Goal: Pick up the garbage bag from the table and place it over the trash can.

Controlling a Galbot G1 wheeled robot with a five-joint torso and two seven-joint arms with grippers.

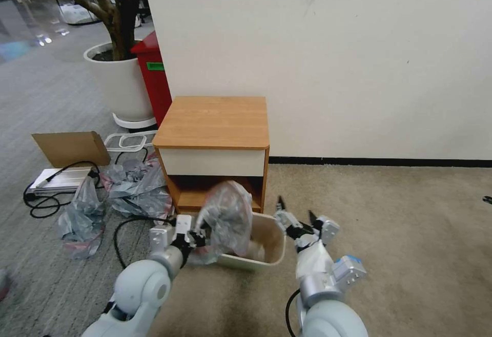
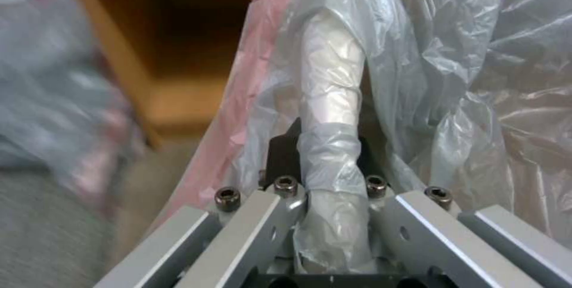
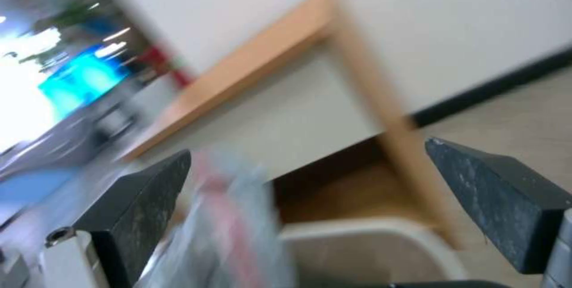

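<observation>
Two arms reach low: left gripper [image 1: 199, 238] clamps the garbage bag [image 1: 228, 219] over the trash can [image 1: 266, 247]; right gripper [image 1: 297, 213] jaws gape beside it.

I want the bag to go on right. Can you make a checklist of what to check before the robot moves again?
1. Left end effector shut on the garbage bag: ok.
2. Right end effector open beside the trash can: ok.
3. Bag off the table: ok.
4. Bag hanging above the can: ok.
5. Bag mouth spread around the whole rim: not ok.
6. Bag free of tears: cannot tell.
</observation>
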